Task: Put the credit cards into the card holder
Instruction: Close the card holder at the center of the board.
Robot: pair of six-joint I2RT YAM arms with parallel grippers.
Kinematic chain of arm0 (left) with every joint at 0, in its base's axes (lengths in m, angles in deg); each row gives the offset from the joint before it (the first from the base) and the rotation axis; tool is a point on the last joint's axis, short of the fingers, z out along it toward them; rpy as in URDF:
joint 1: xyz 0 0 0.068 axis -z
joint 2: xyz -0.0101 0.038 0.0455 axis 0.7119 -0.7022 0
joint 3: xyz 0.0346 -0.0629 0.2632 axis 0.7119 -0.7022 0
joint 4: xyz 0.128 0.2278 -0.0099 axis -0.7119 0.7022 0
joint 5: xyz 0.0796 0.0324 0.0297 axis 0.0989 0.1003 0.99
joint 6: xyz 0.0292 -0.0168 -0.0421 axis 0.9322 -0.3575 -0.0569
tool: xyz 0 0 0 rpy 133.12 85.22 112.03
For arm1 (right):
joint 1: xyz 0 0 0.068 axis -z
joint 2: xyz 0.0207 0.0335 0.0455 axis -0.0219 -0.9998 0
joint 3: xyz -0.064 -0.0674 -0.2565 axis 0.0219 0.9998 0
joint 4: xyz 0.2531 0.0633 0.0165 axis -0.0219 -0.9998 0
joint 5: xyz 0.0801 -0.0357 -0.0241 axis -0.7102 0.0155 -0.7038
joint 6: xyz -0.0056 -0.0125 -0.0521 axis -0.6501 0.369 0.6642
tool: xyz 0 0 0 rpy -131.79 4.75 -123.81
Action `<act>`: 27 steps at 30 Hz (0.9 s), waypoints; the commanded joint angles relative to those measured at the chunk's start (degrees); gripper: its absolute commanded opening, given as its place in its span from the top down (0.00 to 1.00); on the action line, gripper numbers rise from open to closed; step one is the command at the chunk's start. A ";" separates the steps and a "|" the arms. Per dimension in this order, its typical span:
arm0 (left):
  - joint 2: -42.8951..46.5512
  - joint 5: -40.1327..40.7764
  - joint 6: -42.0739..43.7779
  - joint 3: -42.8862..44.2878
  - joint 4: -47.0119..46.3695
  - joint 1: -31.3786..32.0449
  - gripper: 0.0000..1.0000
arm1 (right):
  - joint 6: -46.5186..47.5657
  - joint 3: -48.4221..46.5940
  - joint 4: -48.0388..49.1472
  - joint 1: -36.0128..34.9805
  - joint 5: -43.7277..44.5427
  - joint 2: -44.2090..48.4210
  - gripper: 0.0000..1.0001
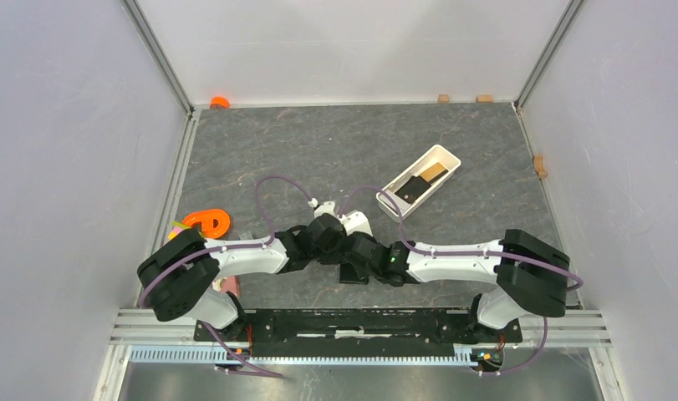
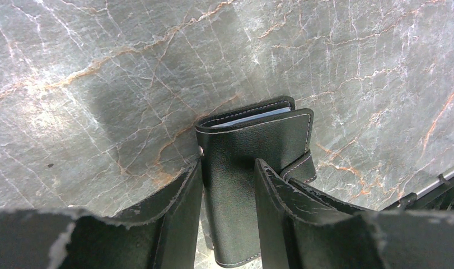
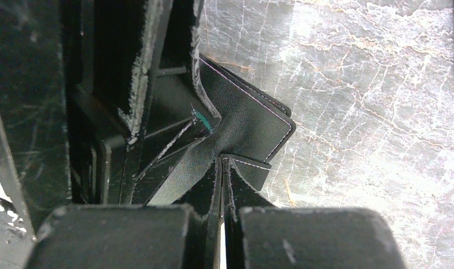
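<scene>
The black card holder (image 2: 247,145) lies on the stone tabletop with a pale card edge (image 2: 247,119) showing in its upper pocket. My left gripper (image 2: 229,165) is part open over its face. My right gripper (image 3: 223,161) is shut, its tips at the edge of the holder's small stitched tab (image 3: 252,168); I cannot tell if it pinches the tab. From above, both grippers (image 1: 331,238) (image 1: 360,253) meet at the table's middle and hide most of the holder. A black card (image 1: 412,190) and a tan card (image 1: 435,173) lie in the white tray (image 1: 446,155).
The white tray stands behind and to the right of the grippers. An orange object (image 1: 206,220) lies at the table's left edge, and a pink item (image 1: 231,285) sits beside the left arm's base. Grey walls enclose the table on three sides.
</scene>
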 commanded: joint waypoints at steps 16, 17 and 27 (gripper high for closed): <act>25.45 11.34 0.18 -7.81 17.64 0.59 0.32 | -6.30 1.92 -4.21 -3.50 4.29 -0.15 1.00; 27.20 11.10 0.37 -8.46 17.85 0.54 0.32 | -6.03 1.69 -4.14 -3.52 4.18 -0.24 1.00; 25.45 3.65 -5.23 -13.81 10.80 1.95 0.37 | -6.60 1.22 -3.93 -3.50 3.27 -0.88 1.00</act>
